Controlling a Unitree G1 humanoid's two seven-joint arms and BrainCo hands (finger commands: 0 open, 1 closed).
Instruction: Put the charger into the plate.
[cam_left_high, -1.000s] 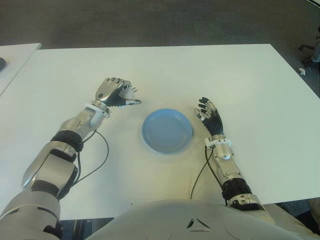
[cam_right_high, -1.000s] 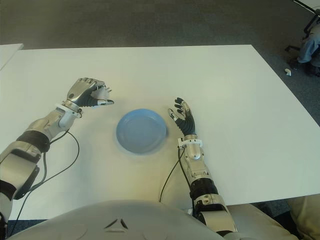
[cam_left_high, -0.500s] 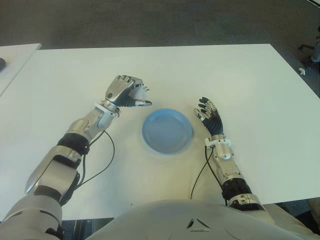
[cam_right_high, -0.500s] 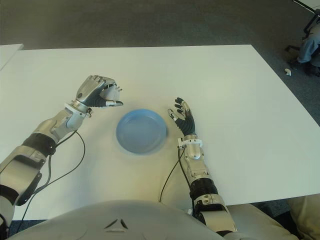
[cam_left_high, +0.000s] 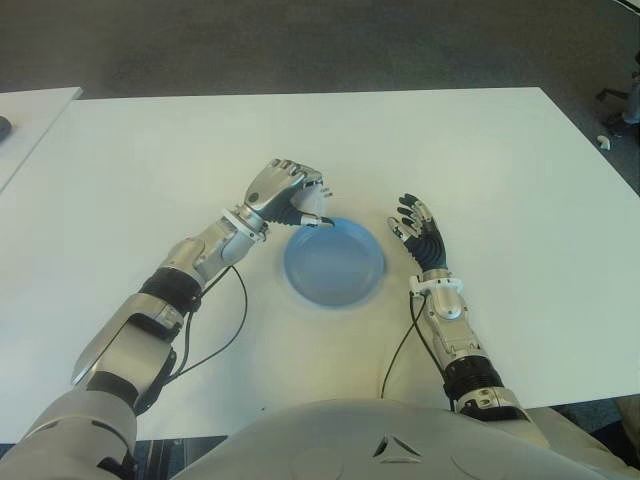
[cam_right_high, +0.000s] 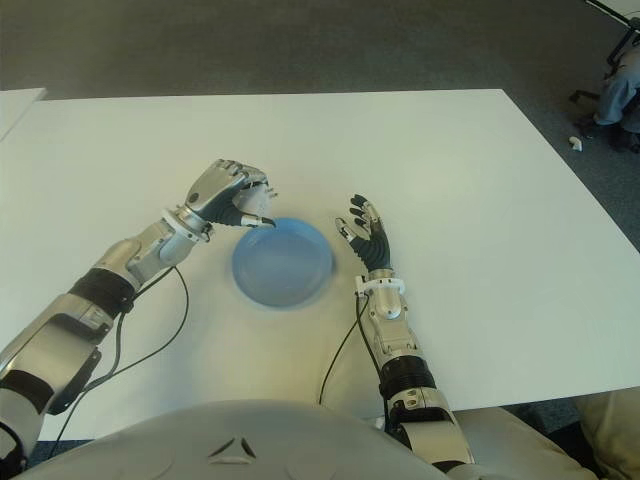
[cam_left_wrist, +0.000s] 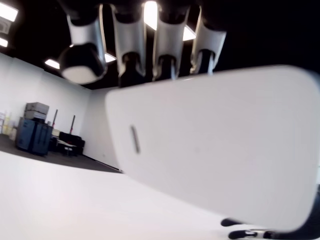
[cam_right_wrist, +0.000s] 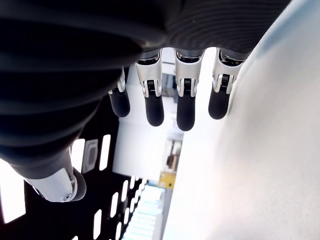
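- The left hand (cam_left_high: 287, 193) is up over the white table (cam_left_high: 480, 150), at the far-left rim of the blue plate (cam_left_high: 335, 264), with its fingers curled down around the white charger (cam_left_wrist: 215, 150)
- In the left wrist view the charger fills most of the frame: a flat white block with rounded corners, held slantwise, four fingers (cam_left_wrist: 131, 40) wrapped over its upper edge and the thumb off to one side
- From the head camera only a small white part of the charger shows under the knuckles (the hand hides the rest); the dark thumb tip reaches over the plate's edge
- Whether the charger touches the plate cannot be told; it looks to be held above the rim and not yet lying inside
- The plate sits on the table between the two hands, with nothing visible in its shallow well
- The right hand (cam_left_high: 418, 232) shows just to the right of the plate, palm towards the plate, fingers (cam_right_wrist: 185, 105) stretched out and slightly spread, holding nothing
- Its forearm runs back towards the robot's body, with a thin black cable (cam_left_high: 400, 345) looping alongside it
- A similar cable (cam_left_high: 215, 335) trails from the left forearm over the tabletop
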